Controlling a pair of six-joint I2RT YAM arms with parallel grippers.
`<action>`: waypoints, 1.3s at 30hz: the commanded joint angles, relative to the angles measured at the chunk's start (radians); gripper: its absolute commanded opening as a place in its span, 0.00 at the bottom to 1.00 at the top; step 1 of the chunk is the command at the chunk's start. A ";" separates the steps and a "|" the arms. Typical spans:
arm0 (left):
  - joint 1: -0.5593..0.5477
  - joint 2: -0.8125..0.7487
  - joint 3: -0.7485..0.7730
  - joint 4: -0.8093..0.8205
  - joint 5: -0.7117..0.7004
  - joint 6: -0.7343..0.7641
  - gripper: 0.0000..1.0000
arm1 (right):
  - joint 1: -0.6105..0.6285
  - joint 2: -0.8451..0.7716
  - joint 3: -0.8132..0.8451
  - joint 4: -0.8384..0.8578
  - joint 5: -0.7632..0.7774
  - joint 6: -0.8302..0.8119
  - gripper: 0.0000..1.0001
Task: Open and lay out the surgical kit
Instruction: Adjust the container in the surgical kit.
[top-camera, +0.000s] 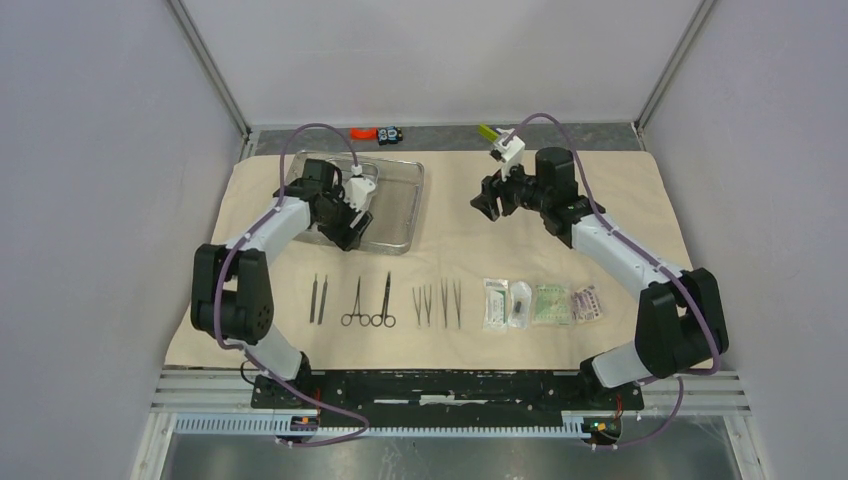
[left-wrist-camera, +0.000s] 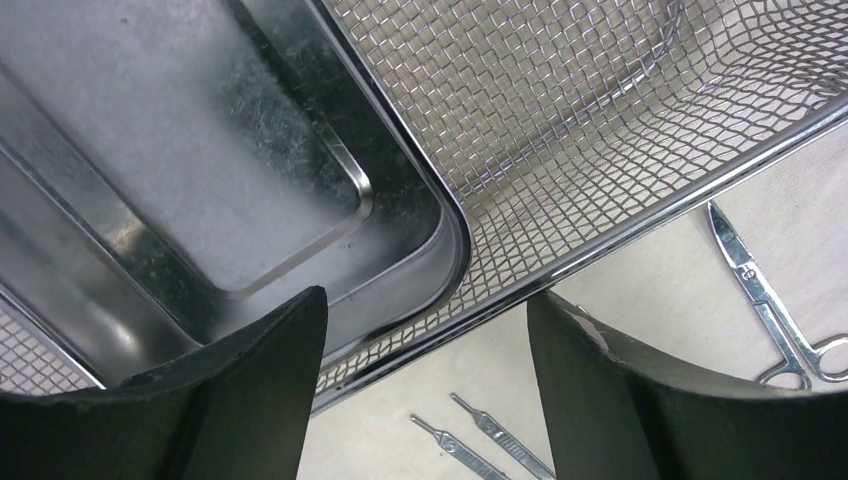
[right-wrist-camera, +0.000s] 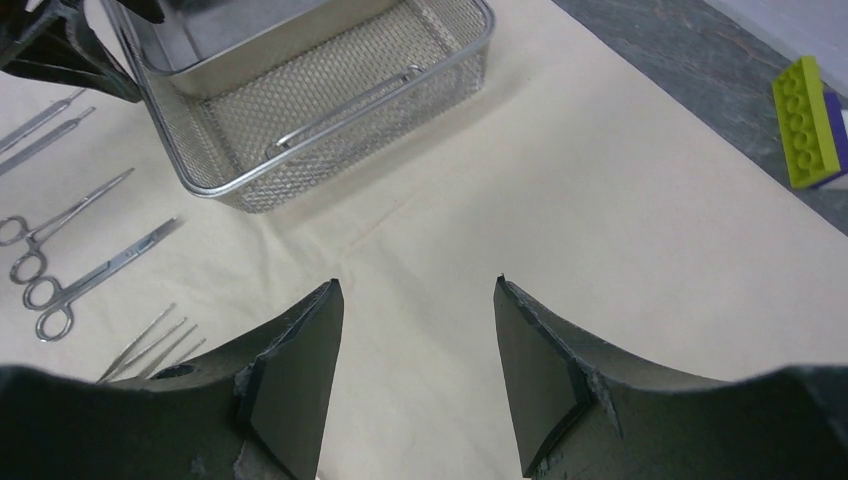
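Left fingers (left-wrist-camera: 240, 400) spread wide, empty, above mesh tray (left-wrist-camera: 640, 225) rim; right fingers (right-wrist-camera: 290, 380) parted, holding nothing. Tray stiff, slick, probably light: pinch wire rim.

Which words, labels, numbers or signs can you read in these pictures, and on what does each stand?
No text is legible.
The four sealed packets carry print, too small to read.
Any stamp on the ring-handled instrument is too blurred to read.
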 joint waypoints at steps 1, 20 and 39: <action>-0.002 0.030 0.057 0.029 0.050 0.116 0.79 | -0.045 -0.041 -0.034 0.019 -0.009 -0.020 0.64; -0.007 0.204 0.181 0.057 0.021 -0.036 0.60 | -0.150 -0.047 -0.055 0.012 -0.053 -0.006 0.64; 0.133 -0.025 0.197 0.275 -0.036 -0.332 1.00 | -0.271 -0.209 -0.091 -0.122 0.150 -0.173 0.98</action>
